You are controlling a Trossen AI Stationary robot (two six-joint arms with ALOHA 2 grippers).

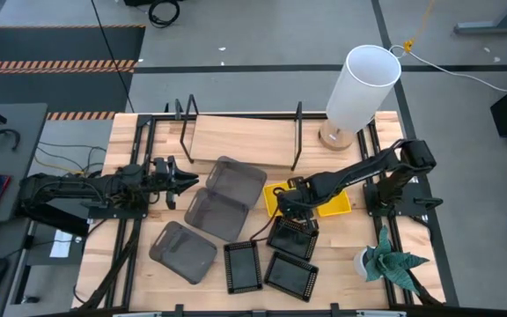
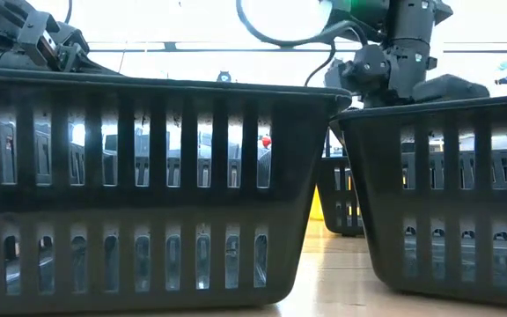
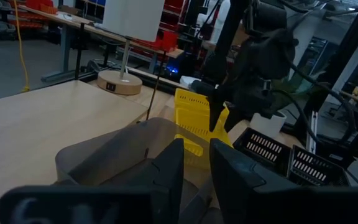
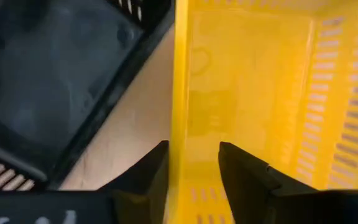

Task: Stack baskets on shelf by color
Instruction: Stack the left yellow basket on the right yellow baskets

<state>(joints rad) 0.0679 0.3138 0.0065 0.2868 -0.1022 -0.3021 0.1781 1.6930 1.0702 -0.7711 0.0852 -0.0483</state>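
Two grippers are ours to place — the right gripper [image 1: 286, 204] straddles the yellow basket [image 1: 333, 202] wall, fingers [image 4: 244, 177] parted either side, a black basket [image 1: 292, 236] just beside. Our left gripper [image 1: 186, 183] is slightly open in the air, left of the grey baskets [image 1: 237, 180]. Beyond both lies the shelf [image 1: 240, 139], with bare board free.

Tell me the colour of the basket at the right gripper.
Bright yellow basket; clearest in the right wrist view.

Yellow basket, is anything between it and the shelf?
Nothing visible. The right gripper straddles the yellow basket's rim, and the table between it and the shelf is bare; the grey baskets lie off to the left.
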